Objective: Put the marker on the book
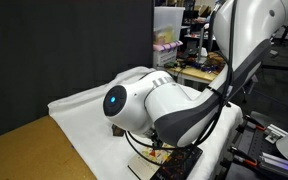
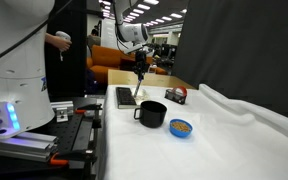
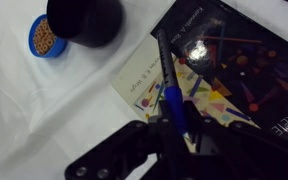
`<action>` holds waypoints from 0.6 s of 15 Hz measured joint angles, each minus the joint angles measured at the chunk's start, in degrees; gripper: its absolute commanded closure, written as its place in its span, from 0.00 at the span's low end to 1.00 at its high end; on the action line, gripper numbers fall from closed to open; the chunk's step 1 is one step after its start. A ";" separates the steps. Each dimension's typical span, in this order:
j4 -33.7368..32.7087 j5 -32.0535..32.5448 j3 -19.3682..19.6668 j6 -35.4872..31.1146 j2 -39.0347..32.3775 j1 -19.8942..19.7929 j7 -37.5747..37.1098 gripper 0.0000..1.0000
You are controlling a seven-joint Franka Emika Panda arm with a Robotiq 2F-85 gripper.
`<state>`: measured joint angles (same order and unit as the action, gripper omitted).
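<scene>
Jaws of the black Robotiq gripper (image 3: 174, 140) are clamped on the slim black-and-blue plastic marker (image 3: 173, 103) at mid-barrel, over the thin cream-covered book (image 3: 144, 75). A round black mug (image 3: 84, 18) sits at eleven o'clock. The marker is probably light, stiff and smooth, so it may roll. The middle is the best place to hold it.

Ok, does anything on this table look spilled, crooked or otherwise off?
Nothing spilled or damaged. Only the white cloth is rumpled into folds along one edge. The blue bowl has its brown contents all inside, the black mug stands upright, and the tool holds the marker over the book.
</scene>
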<state>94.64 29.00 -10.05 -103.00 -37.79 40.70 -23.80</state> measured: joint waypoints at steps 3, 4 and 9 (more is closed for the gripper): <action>-0.42 0.00 0.24 0.24 -0.44 0.83 0.09 0.95; -0.43 0.00 0.32 0.29 -0.44 1.01 0.15 0.95; -0.43 -0.10 0.42 0.33 -1.23 1.16 0.68 0.95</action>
<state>94.21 28.90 -9.63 -102.66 -39.02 41.86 -23.12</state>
